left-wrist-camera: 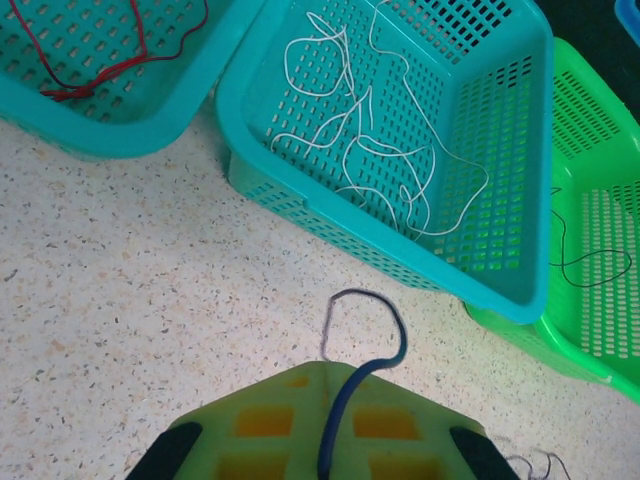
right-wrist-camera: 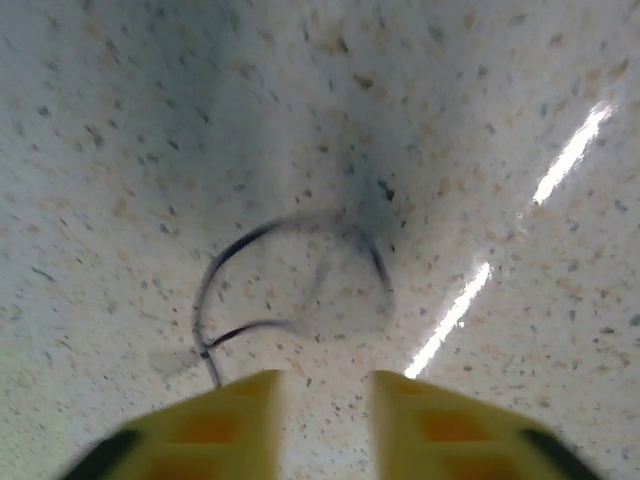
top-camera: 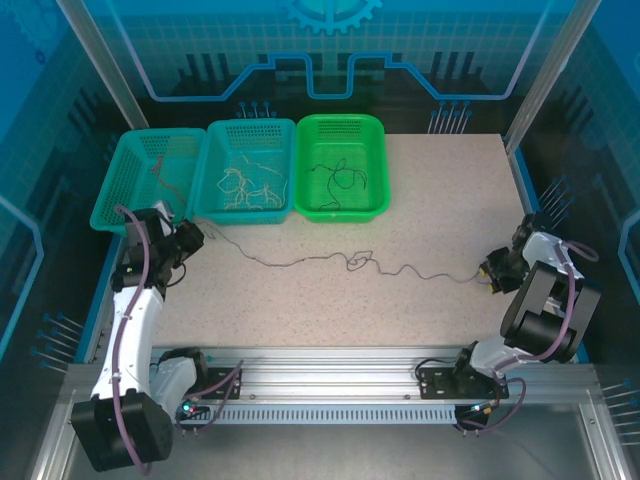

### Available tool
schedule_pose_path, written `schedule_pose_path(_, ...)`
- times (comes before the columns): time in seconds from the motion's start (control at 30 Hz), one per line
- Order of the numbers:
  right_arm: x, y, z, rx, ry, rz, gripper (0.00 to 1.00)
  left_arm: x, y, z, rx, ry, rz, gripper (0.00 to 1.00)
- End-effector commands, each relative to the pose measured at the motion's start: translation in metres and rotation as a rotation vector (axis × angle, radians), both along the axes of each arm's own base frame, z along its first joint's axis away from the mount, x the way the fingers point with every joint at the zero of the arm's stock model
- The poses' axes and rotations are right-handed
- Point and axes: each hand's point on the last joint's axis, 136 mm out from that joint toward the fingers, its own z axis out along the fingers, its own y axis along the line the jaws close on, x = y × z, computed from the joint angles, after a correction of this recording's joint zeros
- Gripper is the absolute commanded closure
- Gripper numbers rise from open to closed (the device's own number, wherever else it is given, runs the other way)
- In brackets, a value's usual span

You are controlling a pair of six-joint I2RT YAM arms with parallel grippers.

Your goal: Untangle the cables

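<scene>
A thin dark cable lies stretched across the table, with a small tangle near its middle. My left gripper holds its left end. In the left wrist view that gripper is shut on the dark cable, which curls out ahead of the closed fingers. The cable's other end reaches my right gripper. In the right wrist view that gripper stands open, low over the table. The cable's end loops just ahead of the left finger, not between the fingers.
Three baskets stand at the back left. One teal basket holds red wires. A second teal basket holds whitish wires. The green basket holds black wires. Metal frame posts stand at the table's corners.
</scene>
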Motion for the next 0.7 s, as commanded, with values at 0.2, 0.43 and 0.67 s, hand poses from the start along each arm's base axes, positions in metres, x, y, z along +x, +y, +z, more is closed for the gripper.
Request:
schedule_pose_path(0.2, 0.047, 0.064, 0.079, -0.082, -0.176, 0.546, 0.47, -0.003, -0.015, -0.005, 0.085, 0.045, -0.113, 0.65)
schedule_pose_path(0.43, 0.061, 0.192, 0.09, -0.081, -0.308, 1.017, 0.47, 0.014, -0.048, 0.022, 0.112, -0.078, -0.29, 0.5)
schedule_pose_path(0.67, 0.066, 0.265, 0.031, -0.111, -0.192, 1.286, 0.45, 0.015, -0.127, 0.038, 0.099, -0.192, -0.628, 0.44)
